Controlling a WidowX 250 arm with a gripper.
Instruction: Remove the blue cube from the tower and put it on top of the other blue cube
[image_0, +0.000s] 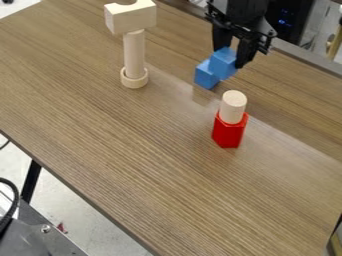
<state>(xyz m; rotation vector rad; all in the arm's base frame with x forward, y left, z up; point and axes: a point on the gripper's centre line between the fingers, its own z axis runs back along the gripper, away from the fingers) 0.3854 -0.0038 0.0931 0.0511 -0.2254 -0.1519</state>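
Observation:
My gripper (231, 50) hangs down at the top right, its two fingers on either side of one blue cube (224, 62) and shut on it. This cube sits slightly tilted between them. Just to its lower left is the other blue cube (205, 75), low on the wooden table (133, 150). The held cube overlaps that one's upper right part in the view; whether the two touch, I cannot tell.
Closer to the camera, a pale wooden cylinder (233, 106) stands on a red block (229, 131). At the upper left, an arch-shaped wooden block (131, 18) tops a tall cylinder (134, 52) set in a wooden ring (134, 79).

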